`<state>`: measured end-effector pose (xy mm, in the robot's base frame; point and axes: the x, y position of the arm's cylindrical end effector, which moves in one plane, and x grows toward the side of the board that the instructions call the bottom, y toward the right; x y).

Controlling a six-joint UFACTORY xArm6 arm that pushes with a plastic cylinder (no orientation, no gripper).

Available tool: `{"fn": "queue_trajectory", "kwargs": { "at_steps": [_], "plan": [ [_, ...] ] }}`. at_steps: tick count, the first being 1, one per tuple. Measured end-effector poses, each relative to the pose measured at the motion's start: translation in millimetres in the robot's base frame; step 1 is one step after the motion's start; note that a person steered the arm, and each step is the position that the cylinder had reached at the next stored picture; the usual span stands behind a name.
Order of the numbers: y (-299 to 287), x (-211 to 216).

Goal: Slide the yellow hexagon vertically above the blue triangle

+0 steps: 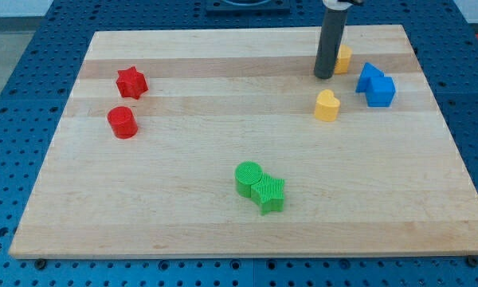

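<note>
- Near the view's top right, on the pale wooden board [223,88], the straight dark rod comes down and my tip [323,76] rests on the wood; the arm carries no pincer, so there is no opening or closing to tell.
- The yellow hexagon block [343,58] sits just to the right of the tip, partly hidden behind the rod, touching or almost so.
- The blue triangle block [369,76] lies further right and slightly lower, touching a blue cube [381,92].
- A yellow heart block [327,105] stands below the tip, apart from it.
- At the left are a red star [131,81] and a red cylinder [122,122].
- Near the bottom middle, a green cylinder [248,178] touches a green star [269,194].
</note>
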<state>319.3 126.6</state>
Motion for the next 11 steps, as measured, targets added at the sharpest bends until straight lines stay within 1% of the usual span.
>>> {"fn": "queue_trajectory", "kwargs": {
  "at_steps": [2,3,5,7,10,11],
  "plan": [
    [11,-36],
    [15,-39],
    [16,-19],
    [42,-17],
    [49,-57],
    [50,-60]
  ]
}}
